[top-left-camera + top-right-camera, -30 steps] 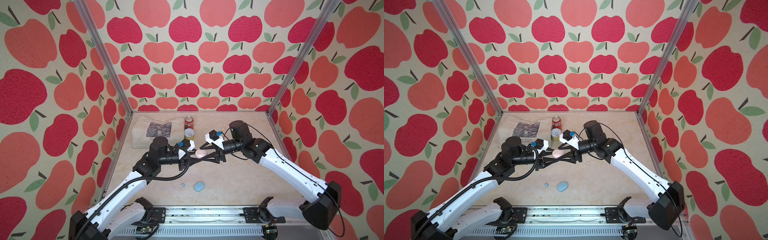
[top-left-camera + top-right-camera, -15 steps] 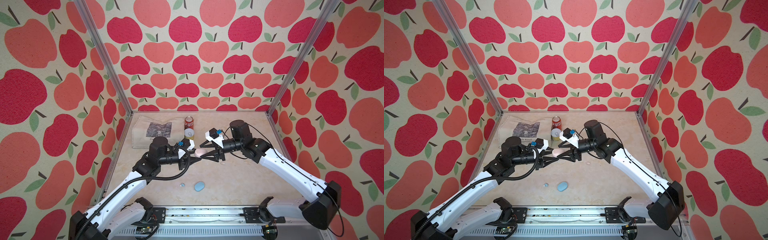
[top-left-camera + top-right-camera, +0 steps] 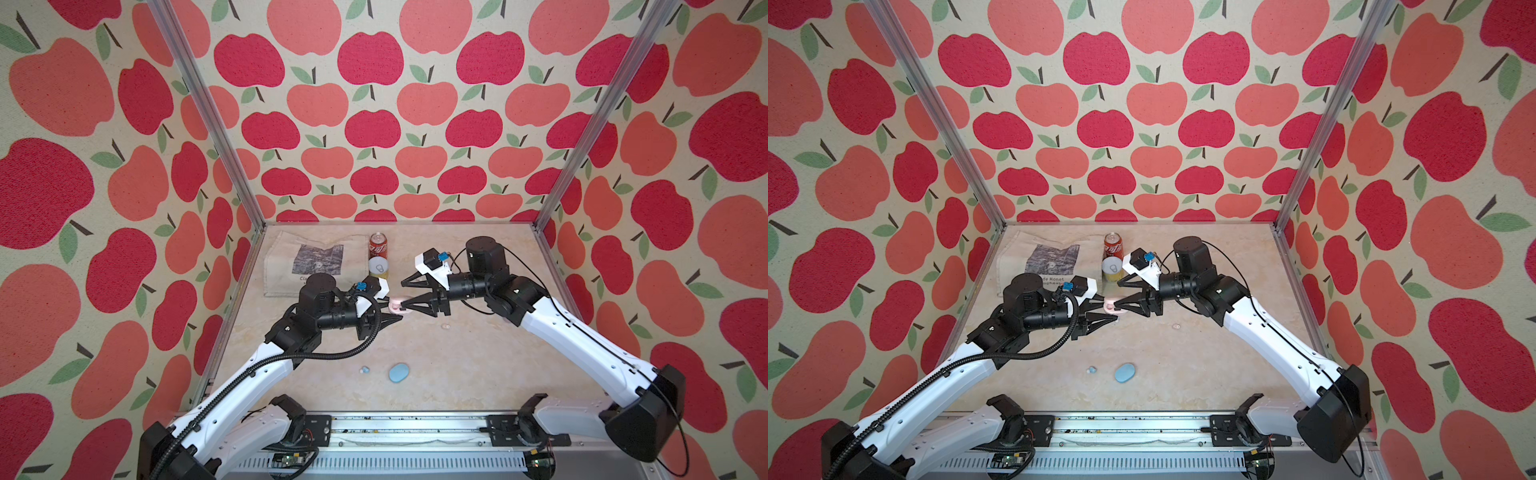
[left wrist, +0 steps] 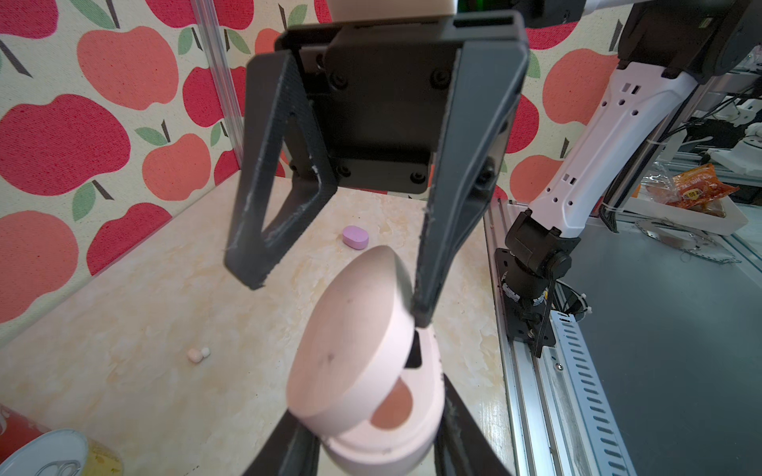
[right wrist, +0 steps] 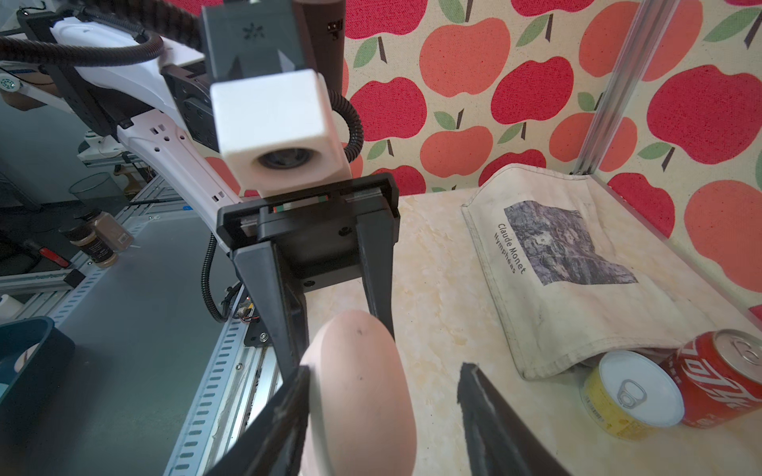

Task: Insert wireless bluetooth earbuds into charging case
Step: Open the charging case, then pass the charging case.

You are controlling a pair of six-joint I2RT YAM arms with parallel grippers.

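1. Pink case, in both top views, is pinched in the left gripper. The right gripper stands spread wide, its lower finger against the case. A pink earbud lies loose on the table near the right gripper. A blue earbud lies just beside a blue case, well apart toward the front. A red can, a yellow can and a cloth bag crowd close behind the grippers.
2. Left wrist view: the case lid is swung open, with one right finger touching its edge. A purple case lies beyond on the table.
3. Right wrist view: the other right finger hangs clear of the case, the yellow can near it.
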